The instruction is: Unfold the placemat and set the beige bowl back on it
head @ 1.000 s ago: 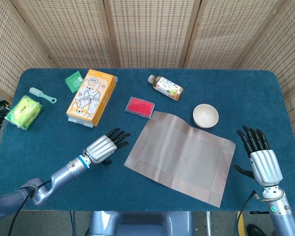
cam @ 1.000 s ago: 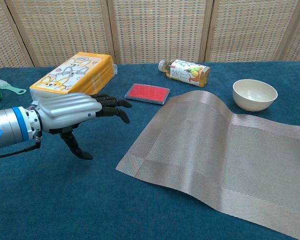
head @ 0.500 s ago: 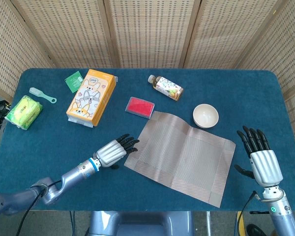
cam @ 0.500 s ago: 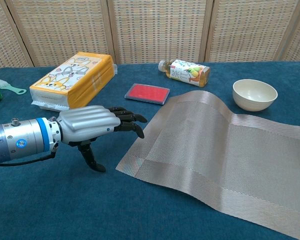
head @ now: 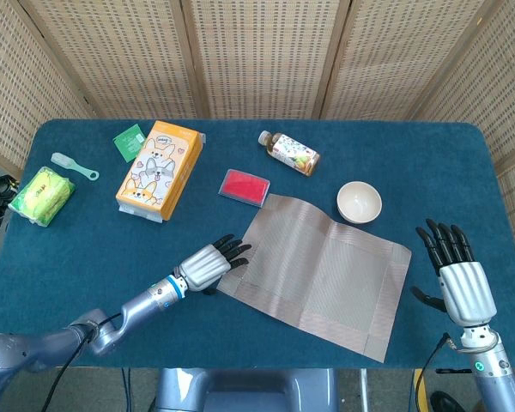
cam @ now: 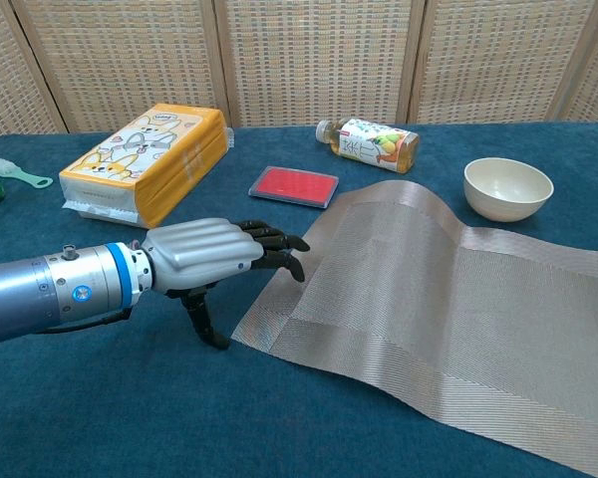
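The woven grey-brown placemat (head: 318, 273) lies spread open on the blue cloth-covered table (head: 69, 249), with a raised ridge running across it that the chest view shows as a hump (cam: 448, 224); the round beige bowl (head: 359, 202) stands upright on the bare table just off the middle of the mat's far edge, empty, near it but whether it touches the edge I cannot tell. The left hand (head: 213, 262) reaches palm-down to the mat's left edge, fingers stretched out and spread, gripping nothing; the chest view (cam: 214, 257) shows its dark fingertips (cam: 291, 261) over the mat's border and its thumb pointing down to the table beside the near corner, the thumb's tip showing in the head view too. The right hand (head: 457, 275) appears only in the head view, well right of the mat, fingers straight and apart, empty. Behind the mat lie a flat red case (head: 245, 186), a small bottle on its side (head: 289, 152) and an orange tissue box with cartoon dogs (head: 160, 169); the head view alone shows a green sachet (head: 130, 141), and both views show a yellow-green packet (head: 42, 195) at far left.
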